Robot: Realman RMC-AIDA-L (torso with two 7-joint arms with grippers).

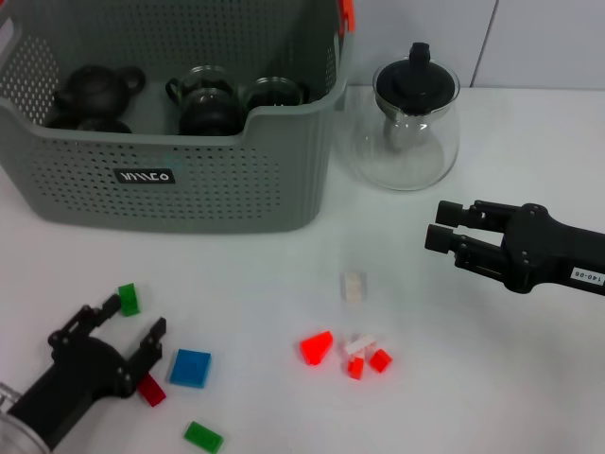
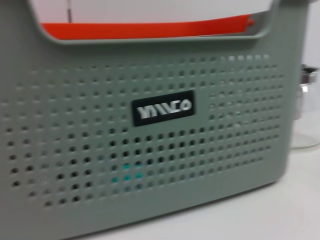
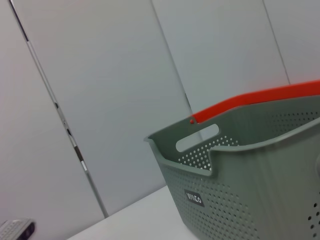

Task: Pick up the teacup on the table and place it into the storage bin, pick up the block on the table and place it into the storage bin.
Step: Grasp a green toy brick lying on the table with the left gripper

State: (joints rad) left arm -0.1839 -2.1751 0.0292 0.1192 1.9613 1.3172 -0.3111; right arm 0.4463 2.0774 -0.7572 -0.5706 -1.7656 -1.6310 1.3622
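Note:
The storage bin (image 1: 189, 189) stands at the far left of the table and holds several dark tea vessels (image 1: 203, 102). I see no teacup on the table itself. Loose blocks lie in front: green (image 1: 129, 299), blue (image 1: 190, 367), dark red (image 1: 151, 390), green (image 1: 203, 436), orange-red (image 1: 317, 348), a pale one (image 1: 354, 286). My left gripper (image 1: 130, 323) is open and empty, low over the table between the green and dark red blocks. My right gripper (image 1: 437, 225) is open and empty, above the table right of the pale block. The bin's wall fills the left wrist view (image 2: 160, 150).
A clear glass teapot with black lid (image 1: 408, 128) stands just right of the bin. Small red and white pieces (image 1: 367, 357) cluster next to the orange-red block. The bin with its orange rim clip shows in the right wrist view (image 3: 240, 190).

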